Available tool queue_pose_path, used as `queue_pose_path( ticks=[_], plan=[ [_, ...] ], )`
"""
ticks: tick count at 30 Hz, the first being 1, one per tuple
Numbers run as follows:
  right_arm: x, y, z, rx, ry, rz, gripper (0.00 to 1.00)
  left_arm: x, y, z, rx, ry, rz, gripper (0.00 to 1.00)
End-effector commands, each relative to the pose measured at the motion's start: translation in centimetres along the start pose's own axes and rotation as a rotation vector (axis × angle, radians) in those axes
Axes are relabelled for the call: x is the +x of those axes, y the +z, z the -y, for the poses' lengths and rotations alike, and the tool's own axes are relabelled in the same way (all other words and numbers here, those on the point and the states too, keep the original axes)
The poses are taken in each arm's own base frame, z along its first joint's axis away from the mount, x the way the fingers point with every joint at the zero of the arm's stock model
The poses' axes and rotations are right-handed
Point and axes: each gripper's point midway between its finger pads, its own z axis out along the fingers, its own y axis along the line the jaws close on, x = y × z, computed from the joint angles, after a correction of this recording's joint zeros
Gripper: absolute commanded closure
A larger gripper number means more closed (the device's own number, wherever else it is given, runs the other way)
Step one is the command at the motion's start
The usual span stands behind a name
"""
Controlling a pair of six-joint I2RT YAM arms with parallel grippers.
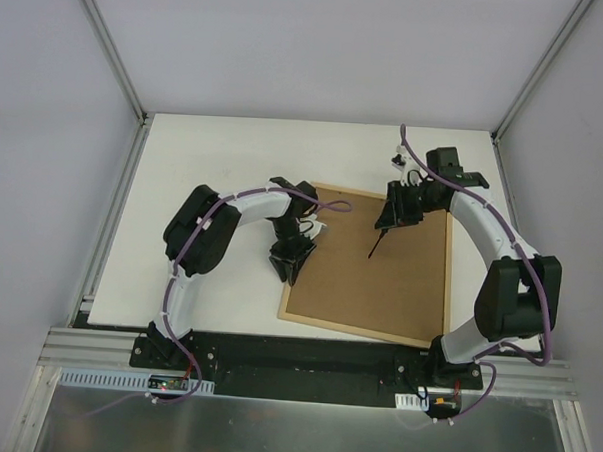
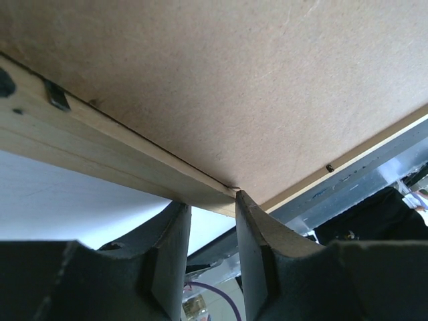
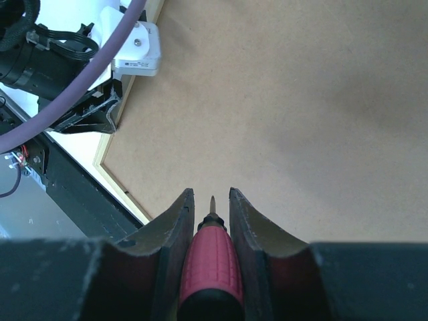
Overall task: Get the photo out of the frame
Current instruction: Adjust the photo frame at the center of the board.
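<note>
- Brown fibreboard back fills the frame, which lies face down on the white surface; the photo is not in view and, I judge, sits beneath that board
- Right claw is clamped on a red-handled screwdriver, blade aimed down at the board, well inside the rails
- Left claw sits at the frame's left pale wood rail; its fingers stand slightly apart with the rail seen between them
- Dark metal tab shows on that rail; another small one sits farther along
- Step in hand, I judge: freeing the back; bring the blade to the rail, slip it flat under a tab, lever gently so the fibreboard is not gouged; steady the frame with the left claw so it cannot skid
</note>
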Motion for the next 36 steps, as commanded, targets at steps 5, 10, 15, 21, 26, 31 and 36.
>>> queue_pose_path(
  ticks=[5, 10, 15, 21, 26, 31, 36],
  plan=[
    [-1.0, -1.1, -0.9, 0.018, -0.036, 0.073, 1.00, -1.5, 0.0, 0.0, -0.025, 0.022, 0.018, 0.63],
    [-1.1, -0.4, 0.6, 0.082, -0.007, 0.092, 1.00, -1.4, 0.5, -1.0, -0.080, -0.021, 0.007, 0.62],
    [-1.4, -0.5, 0.7, 0.091, -0.006, 0.101, 1.00, -1.4, 0.8, -1.1, -0.129, -0.011, 0.002, 0.62],
    [-1.4, -0.8, 0.7, 0.102, -0.013, 0.113, 1.00, -1.2, 1.2, -1.0, -0.170, 0.010, -0.005, 0.64],
    [-1.5, -0.9, 0.6, 0.102, -0.018, 0.119, 1.00, -1.1, 1.2, -0.9, -0.176, 0.014, -0.007, 0.67],
    [-1.3, -0.9, 0.5, 0.098, -0.021, 0.116, 1.00, -1.1, 0.5, 0.0, -0.126, 0.019, 0.015, 0.95],
    [-1.0, -0.1, 1.0, 0.091, -0.006, 0.087, 0.99, -1.5, -0.6, 0.9, -0.014, 0.004, 0.061, 1.00]
  ],
)
